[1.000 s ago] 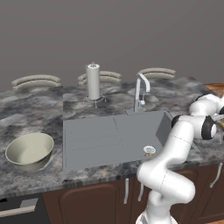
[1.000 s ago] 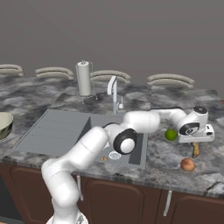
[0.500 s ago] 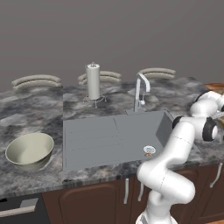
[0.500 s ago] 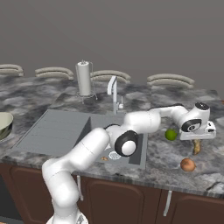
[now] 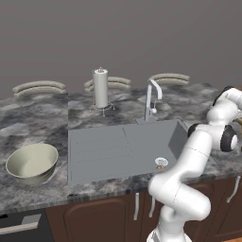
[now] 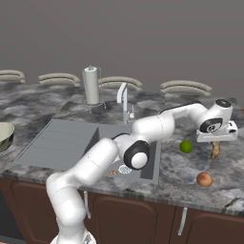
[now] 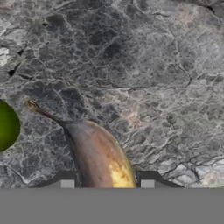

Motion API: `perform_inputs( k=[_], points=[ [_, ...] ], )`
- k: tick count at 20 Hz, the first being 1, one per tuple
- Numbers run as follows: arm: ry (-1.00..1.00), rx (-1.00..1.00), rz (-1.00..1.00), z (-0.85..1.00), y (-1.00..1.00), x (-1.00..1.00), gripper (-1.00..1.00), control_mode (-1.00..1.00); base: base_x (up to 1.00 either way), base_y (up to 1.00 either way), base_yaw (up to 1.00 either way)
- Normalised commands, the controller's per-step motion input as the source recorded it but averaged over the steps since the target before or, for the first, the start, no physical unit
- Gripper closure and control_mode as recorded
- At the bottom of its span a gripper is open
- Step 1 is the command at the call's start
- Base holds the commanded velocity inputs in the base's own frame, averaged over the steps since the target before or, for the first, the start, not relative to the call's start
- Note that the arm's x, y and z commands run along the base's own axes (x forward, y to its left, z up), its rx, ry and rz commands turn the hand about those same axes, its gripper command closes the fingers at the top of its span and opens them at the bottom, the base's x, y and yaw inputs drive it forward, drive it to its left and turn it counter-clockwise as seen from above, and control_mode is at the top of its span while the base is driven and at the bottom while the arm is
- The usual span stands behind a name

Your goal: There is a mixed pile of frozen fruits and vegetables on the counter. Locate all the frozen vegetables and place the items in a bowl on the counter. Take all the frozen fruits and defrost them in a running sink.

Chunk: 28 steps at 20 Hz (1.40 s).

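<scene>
My fingers [image 7: 107,183] are closed on the brownish-yellow fruit [image 7: 103,162], a long curved thing with a thin stem pointing away from me; both dark tips sit tight against its sides in the hand view. In the right base view my gripper [image 6: 216,143] hangs over the far right of the table [image 6: 176,167], with the fruit [image 6: 215,149] dangling just below it (lifted or touching the stone, cannot tell).

The lime-green ball [image 6: 186,147] sits on the table just left of my hand; the hand view shows it [image 7: 8,126] at the left edge, near the fruit's stem but apart from it. The reddish-brown lump [image 6: 204,179] lies nearer the front edge, below my hand and apart from the ball.

The sink [image 5: 123,146] is to the left, with a small orange-brown lump [image 5: 161,166] by the round drain. Chrome tap [image 5: 151,97] stands behind the basin. The bowl [image 5: 32,162] sits upright on the table left of the sink, well apart from everything else. Paper towel roll [image 5: 100,88] stands behind the drainboard.
</scene>
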Motion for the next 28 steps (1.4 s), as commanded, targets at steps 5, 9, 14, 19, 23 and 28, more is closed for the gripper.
perform_inputs(
  k=[5, 9, 14, 19, 23, 28],
  points=[
    [-0.11, 0.00, 0.02, 0.43, 0.34, -0.29, 1.00, -1.00, 0.00, 0.00, 0.00],
    [-0.17, 0.00, 0.02, 0.35, 0.46, -0.51, 1.00, -1.00, 0.00, 0.00, 0.00],
    [-0.18, 0.00, 0.00, 0.21, 0.57, -0.60, 1.00, -1.00, 0.00, 0.00, 0.00],
    [-0.19, -0.02, 0.00, 0.18, 0.74, -0.66, 1.00, -1.00, 0.00, 0.00, 0.00],
    [-0.20, -0.05, 0.00, 0.17, 0.83, -0.64, 1.00, -1.00, 0.00, 0.00, 0.00],
    [-0.17, -0.06, 0.00, 0.16, 0.87, -0.49, 1.00, -1.00, 0.00, 0.00, 0.00]
  ],
)
